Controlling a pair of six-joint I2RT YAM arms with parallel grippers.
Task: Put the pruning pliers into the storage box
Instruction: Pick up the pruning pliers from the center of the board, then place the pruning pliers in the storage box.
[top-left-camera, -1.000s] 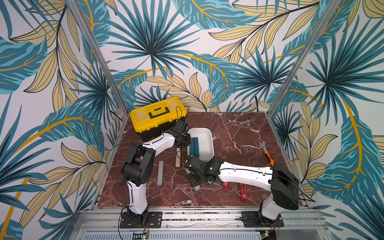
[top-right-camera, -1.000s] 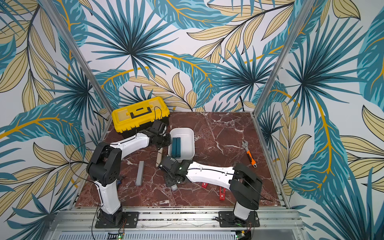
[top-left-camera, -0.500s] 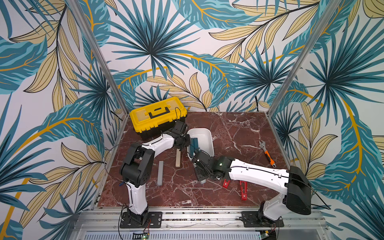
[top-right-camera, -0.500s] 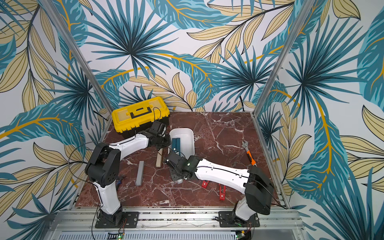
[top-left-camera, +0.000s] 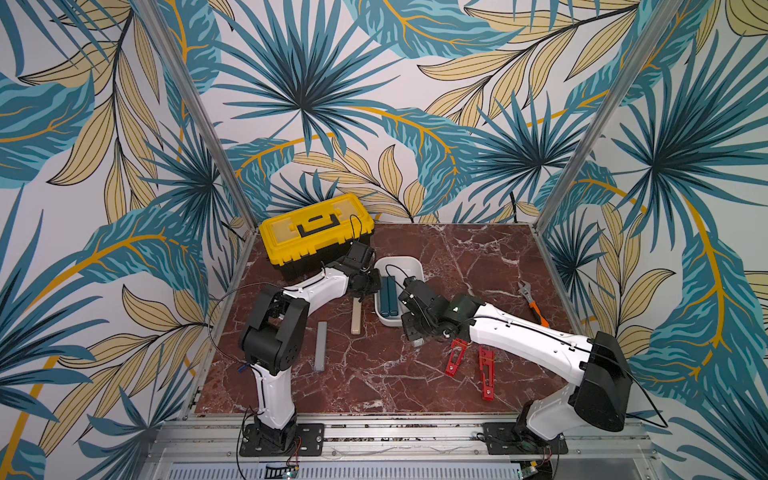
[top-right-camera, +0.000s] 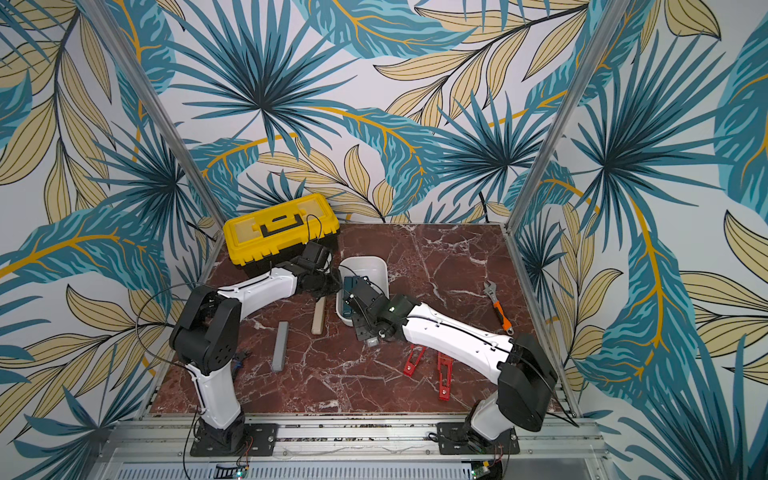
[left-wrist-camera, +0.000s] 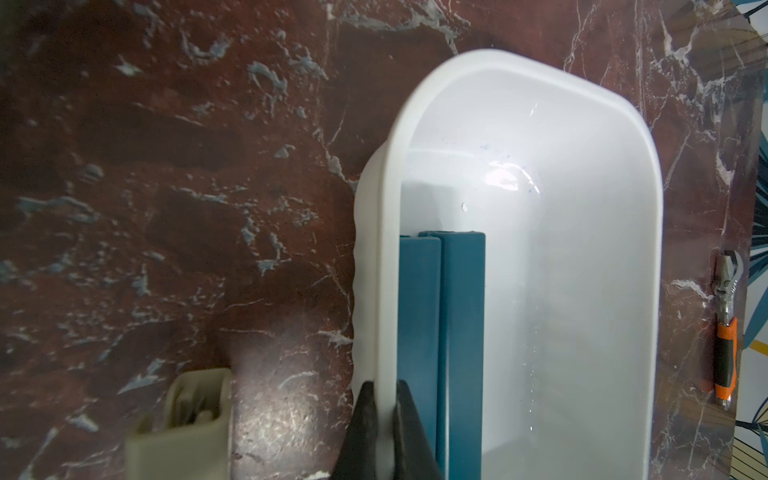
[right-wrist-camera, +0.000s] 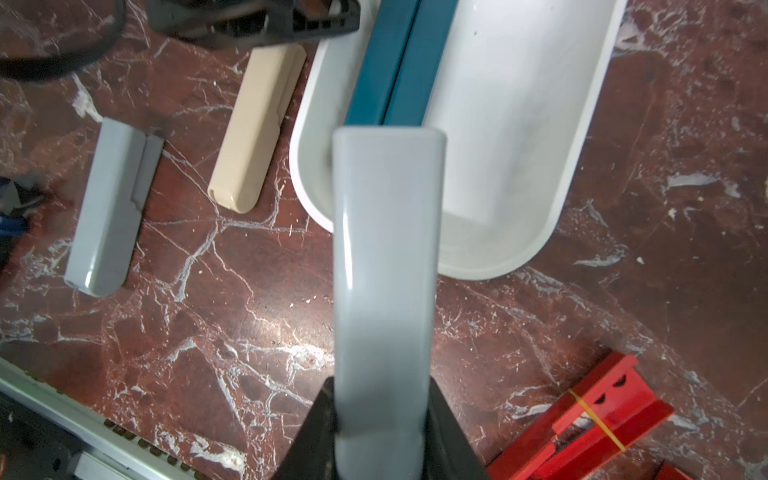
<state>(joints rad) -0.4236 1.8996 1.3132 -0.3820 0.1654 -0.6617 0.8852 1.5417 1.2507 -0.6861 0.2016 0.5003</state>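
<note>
Right fingers (right-wrist-camera: 311, 436) have swung boxward, clamped on one end of the grey plier piece (right-wrist-camera: 386, 270), which looks stiff, light and slick, I'd guess, storage box (right-wrist-camera: 573, 124) at its twelve o'clock, left fingers (left-wrist-camera: 357, 436) pinching the rim.

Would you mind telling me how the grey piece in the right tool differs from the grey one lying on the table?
The held grey piece is clamped in the right tool, raised off the table; the loose grey piece lies flat on it, untouched. The held one points at the storage box; the loose one lies beyond the beige piece. Both are slim and grey; neither lies in the box.
</note>
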